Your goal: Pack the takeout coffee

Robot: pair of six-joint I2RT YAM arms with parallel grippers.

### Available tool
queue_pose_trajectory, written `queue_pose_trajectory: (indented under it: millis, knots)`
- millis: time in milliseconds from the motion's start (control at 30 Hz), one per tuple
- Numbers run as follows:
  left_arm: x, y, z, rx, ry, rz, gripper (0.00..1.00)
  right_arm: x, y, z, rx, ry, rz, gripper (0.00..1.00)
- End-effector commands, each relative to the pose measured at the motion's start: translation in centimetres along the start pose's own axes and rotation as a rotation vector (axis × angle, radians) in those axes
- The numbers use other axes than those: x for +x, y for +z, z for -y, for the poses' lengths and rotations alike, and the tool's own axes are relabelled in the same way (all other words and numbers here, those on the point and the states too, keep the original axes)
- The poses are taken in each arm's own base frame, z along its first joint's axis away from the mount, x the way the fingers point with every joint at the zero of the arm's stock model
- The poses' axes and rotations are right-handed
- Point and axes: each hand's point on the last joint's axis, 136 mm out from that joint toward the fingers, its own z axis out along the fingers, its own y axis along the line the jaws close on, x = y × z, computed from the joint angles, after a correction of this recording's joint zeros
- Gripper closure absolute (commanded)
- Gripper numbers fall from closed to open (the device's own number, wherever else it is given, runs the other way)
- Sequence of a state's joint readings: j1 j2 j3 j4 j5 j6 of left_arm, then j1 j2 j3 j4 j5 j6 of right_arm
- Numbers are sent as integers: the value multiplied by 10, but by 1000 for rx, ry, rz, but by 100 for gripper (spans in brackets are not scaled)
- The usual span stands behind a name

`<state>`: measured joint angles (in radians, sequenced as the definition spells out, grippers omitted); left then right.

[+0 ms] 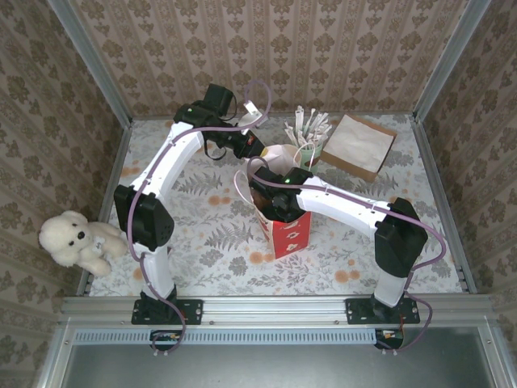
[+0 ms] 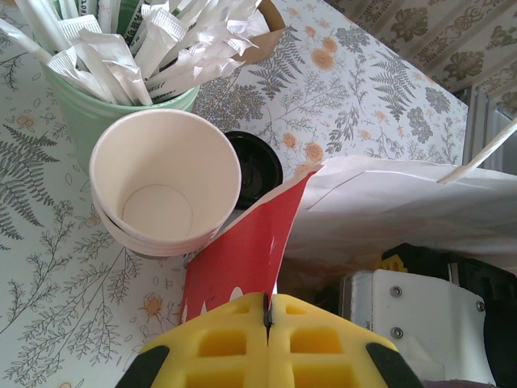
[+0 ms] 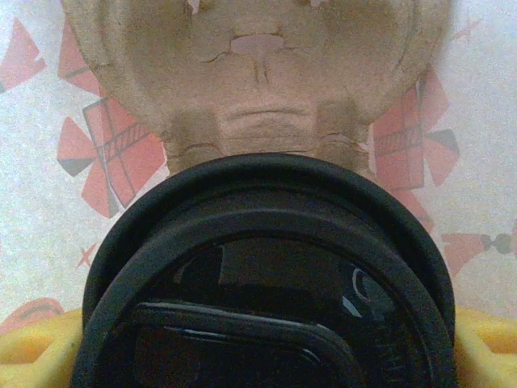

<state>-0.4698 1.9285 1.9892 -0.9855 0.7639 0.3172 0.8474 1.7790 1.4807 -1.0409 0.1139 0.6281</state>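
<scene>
a white teddy bear (image 1: 77, 238) sits at the far left. the left gripper (image 2: 267, 303) has its yellow fingers (image 2: 218, 343) pressed together, pinching the top edge of the red gift bag (image 2: 242, 250). a stack of empty paper cups stands open on the table (image 2: 363, 89), outside the bag, just beside a green cup (image 2: 81, 117) full of wrapped sticks and a flat black disc (image 2: 258, 166). inside the bag, the right gripper (image 3: 258, 356) is spread wide and holds the takeout coffee cup with its black lid (image 3: 266, 242) on over a brown tray (image 3: 258, 73).
</scene>
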Motion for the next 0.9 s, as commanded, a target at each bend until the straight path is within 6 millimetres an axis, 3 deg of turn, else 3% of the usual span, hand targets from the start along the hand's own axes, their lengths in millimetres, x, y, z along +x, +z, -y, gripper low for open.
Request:
queue_pose_trajectory:
  millis: [0, 733, 767, 867]
  knots:
    - [-10, -8, 4, 2, 20, 41, 100, 18, 23, 12, 72, -18, -68, 52]
    - [-13, -11, 3, -13, 17, 50, 100, 46, 28, 27, 170, -11, -194, 52]
    - [-12, -18, -6, -31, 1, 60, 100, 46, 28, 27, 171, -8, -196, 52]
    - [-12, -19, -8, -36, 1, 63, 100, 48, 29, 26, 169, -5, -212, 52]
